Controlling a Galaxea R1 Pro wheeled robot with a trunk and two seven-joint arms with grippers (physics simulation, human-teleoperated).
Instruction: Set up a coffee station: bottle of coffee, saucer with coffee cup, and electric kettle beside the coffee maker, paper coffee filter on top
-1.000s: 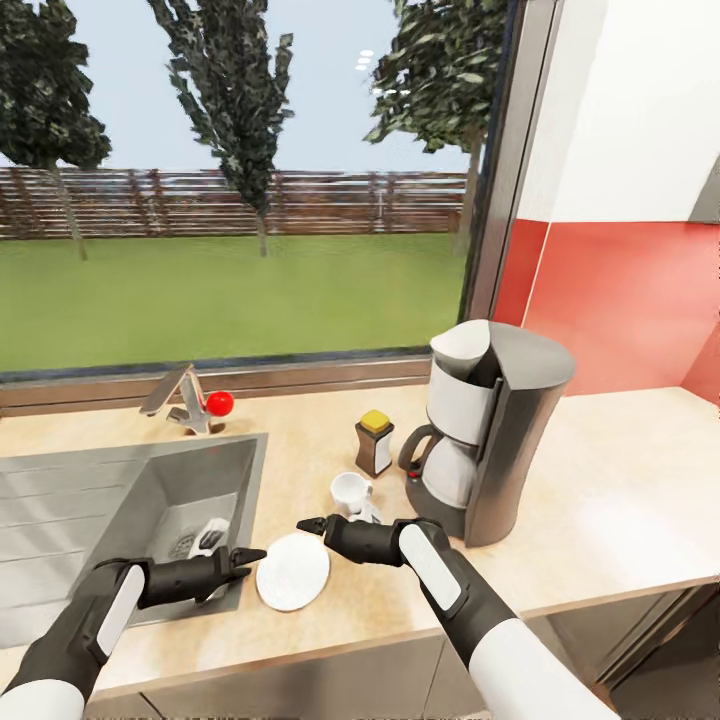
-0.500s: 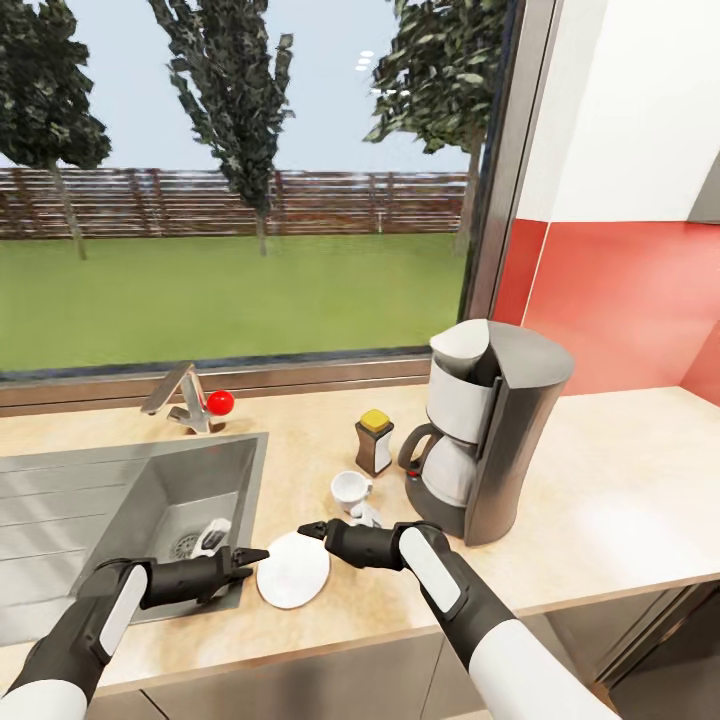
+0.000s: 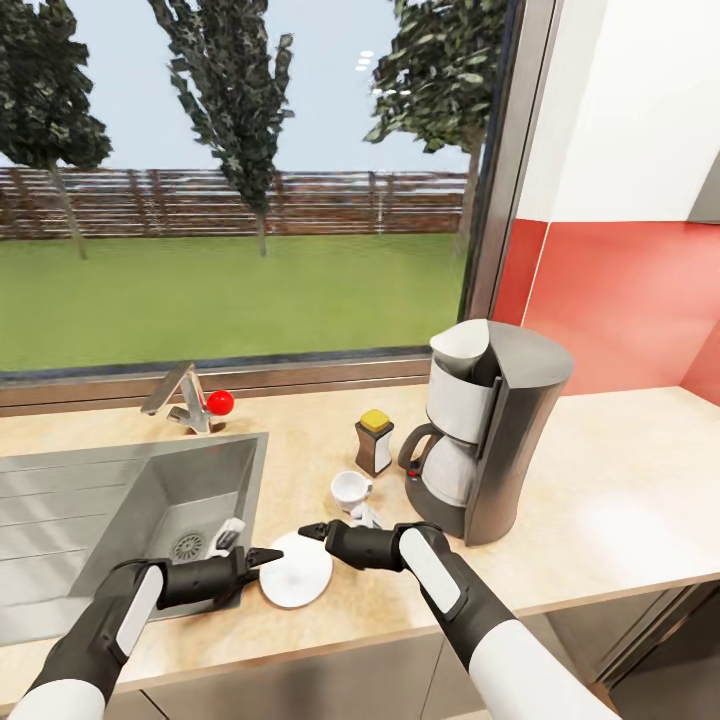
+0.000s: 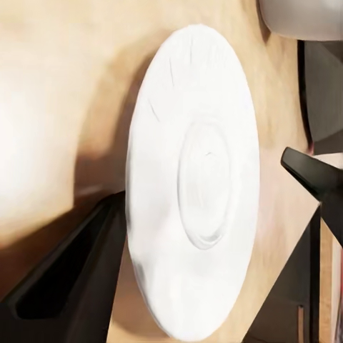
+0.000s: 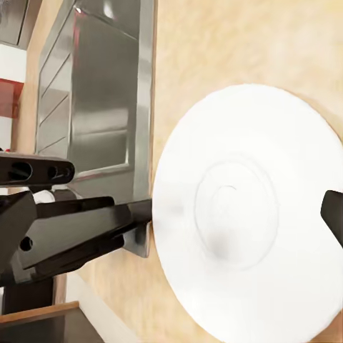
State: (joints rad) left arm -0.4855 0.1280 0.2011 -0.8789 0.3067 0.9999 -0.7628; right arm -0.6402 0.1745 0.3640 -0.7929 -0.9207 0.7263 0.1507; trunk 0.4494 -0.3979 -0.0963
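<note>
The white saucer (image 3: pixel 300 575) lies on the beige kitchen countertop (image 3: pixel 620 500), close to its front edge and just right of the sink. My left gripper (image 3: pixel 262 555) is at the saucer's left rim. In the left wrist view its dark fingers (image 4: pixel 78 279) stand wide apart with the saucer (image 4: pixel 193 107) between them. My right gripper (image 3: pixel 312 531) hovers open over the saucer's far rim, with one fingertip (image 5: pixel 332 211) beside the saucer (image 5: pixel 243 229). Behind stand the coffee cup (image 3: pixel 350 490), the bottle of coffee (image 3: pixel 374 442) and the coffee maker (image 3: pixel 500 440), which has a white cone like the paper coffee filter (image 3: pixel 458 346) on top.
A steel sink (image 3: pixel 150 480) is set into the counter on the left, with a small white object (image 3: pixel 225 535) near its drain. A faucet (image 3: pixel 185 400) with a red knob stands behind it. A wide window runs along the back, and a red backsplash (image 3: pixel 620 300) is at the right.
My left gripper has moved right until its tip meets the saucer's left rim. The saucer has shifted slightly to the right. My right gripper has hardly moved.
</note>
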